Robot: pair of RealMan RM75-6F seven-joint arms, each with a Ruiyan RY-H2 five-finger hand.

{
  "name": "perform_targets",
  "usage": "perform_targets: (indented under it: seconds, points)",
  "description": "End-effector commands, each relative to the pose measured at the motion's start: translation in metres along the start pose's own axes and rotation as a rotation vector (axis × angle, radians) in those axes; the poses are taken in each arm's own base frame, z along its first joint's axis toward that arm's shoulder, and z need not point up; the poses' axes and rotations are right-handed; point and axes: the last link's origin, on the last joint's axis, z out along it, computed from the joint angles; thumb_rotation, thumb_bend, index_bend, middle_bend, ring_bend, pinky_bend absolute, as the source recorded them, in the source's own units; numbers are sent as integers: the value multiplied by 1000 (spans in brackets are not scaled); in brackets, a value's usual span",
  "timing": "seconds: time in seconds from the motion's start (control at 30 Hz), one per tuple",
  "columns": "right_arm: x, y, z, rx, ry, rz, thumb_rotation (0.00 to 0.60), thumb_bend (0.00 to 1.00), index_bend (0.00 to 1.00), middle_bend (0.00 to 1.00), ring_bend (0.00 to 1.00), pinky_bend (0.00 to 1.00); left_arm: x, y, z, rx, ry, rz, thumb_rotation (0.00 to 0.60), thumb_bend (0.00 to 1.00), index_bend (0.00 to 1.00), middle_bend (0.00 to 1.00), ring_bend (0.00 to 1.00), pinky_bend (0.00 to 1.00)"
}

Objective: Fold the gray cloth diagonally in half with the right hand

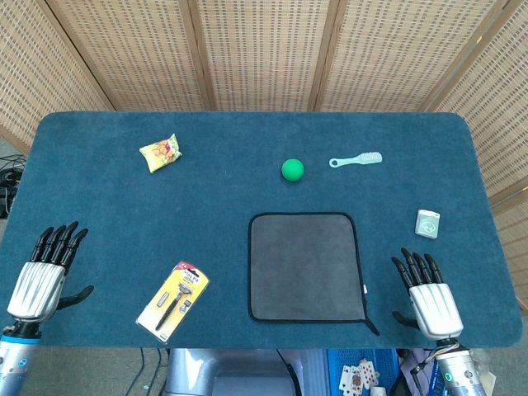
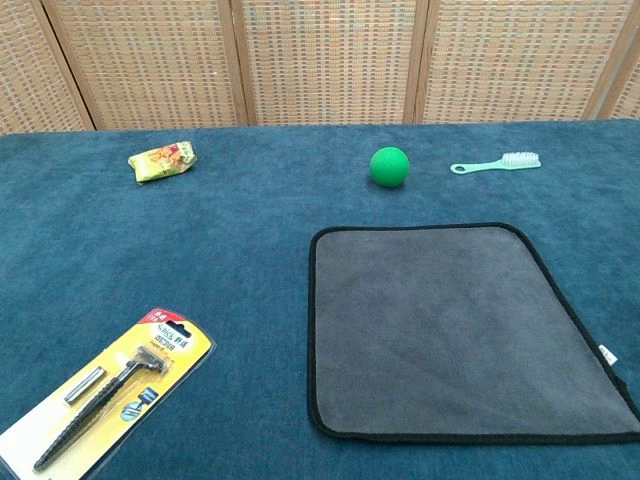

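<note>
- Nearest the camera on the near left, a packaged razor lies slantwise on its yellow card on the table.
- Just right of centre, the gray cloth lies spread flat and unfolded, black-edged, with a small white tag on its right edge and a loose black loop at its near right corner.
- At the near right edge, the right robot hand is held above the table beside the cloth but apart from it, fingers extended and slightly spread, holding nothing.
- At the near left edge, the left robot hand is held likewise, fingers straight and apart, thumb out to the side, empty.
- Beyond the cloth, a green ball sits near the table's middle.
- Right of the ball, a pale green brush lies with its bristles to the right.
- On the far left, a yellow snack packet lies alone.
- At the right, beyond the right robot hand, a small pale box lies flat.
- Behind the table stands a woven screen with wooden frames.
</note>
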Motion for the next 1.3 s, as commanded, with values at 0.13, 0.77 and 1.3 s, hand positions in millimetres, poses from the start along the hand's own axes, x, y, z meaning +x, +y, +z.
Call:
perform_targets:
  seconds: [0.13, 0.77, 1.3]
  points:
    - [1, 0, -1, 1, 4, 1, 600, 108, 70, 0, 0, 0, 0, 0, -1, 1, 0, 1, 600, 160, 0, 0, 0, 0]
    - [1, -7, -7, 17, -3, 4, 600, 108, 70, 0, 0, 0, 2, 0, -1, -1, 9, -4, 600, 160, 0, 0, 0, 0]
    - [-14, -27, -16, 62, -56, 4, 600, 108, 70, 0, 0, 0, 1, 1, -1, -3, 4, -4, 600, 161, 0, 0, 0, 0]
